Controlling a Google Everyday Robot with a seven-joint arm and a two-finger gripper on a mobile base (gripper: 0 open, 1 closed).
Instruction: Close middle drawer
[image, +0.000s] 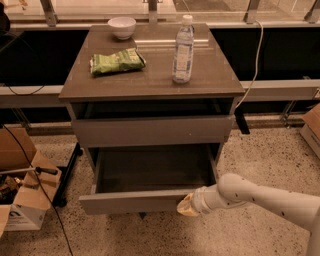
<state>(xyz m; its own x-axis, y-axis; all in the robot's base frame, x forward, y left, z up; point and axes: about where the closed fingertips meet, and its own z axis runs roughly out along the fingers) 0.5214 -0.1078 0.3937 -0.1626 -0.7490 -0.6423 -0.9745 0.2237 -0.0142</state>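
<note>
- The middle drawer (134, 202) stood pulled well out of the grey-brown cabinet (150, 82), with its flat front toward the camera and its deep box open to view.
- The gripper (187, 206) sat low at the right, at the end of a white arm (260, 195), with its yellowish tip against the right end of that drawer's front.
- The gripper was pressed together.
- The upper drawer (152, 131) stuck out slightly, leaving a dark gap under the cabinet top.
- On top stood a white bowl (122, 26) at the back, a clear water bottle (183, 49) to the right, and a green snack bag (117, 61) lying to the left.
- Cardboard boxes (22, 200) sat on the speckled floor (260, 150) to the left.
</note>
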